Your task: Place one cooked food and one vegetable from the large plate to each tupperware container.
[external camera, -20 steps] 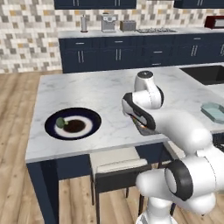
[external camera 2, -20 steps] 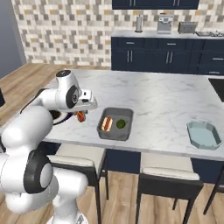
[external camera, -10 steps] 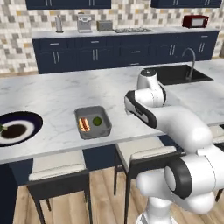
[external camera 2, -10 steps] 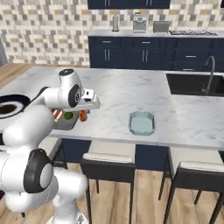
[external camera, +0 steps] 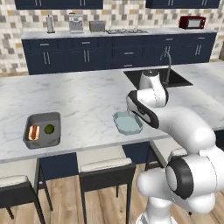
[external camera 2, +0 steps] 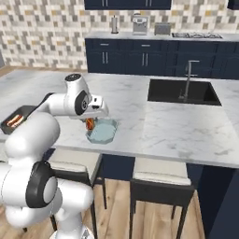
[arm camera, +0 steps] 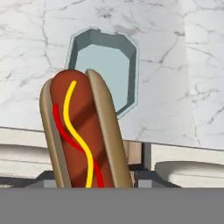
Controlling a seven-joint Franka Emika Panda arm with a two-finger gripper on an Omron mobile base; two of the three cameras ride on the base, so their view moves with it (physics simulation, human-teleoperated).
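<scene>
Clamping a hot dog [arm camera: 83, 135] low by its soft, squashable bun, with jaws of tool [external camera 2: 90, 124] closed narrowly on it, hung it just above pale teal container [external camera: 127, 123], light but liable to slip or deform if squeezed harder.

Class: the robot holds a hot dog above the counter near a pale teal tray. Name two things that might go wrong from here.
1. The hot dog stands tall out of the fingers, gripped near one end, so it may tip or slip.
2. The teal tray is small and near the counter edge; a release off-centre may land the food on marble.
</scene>
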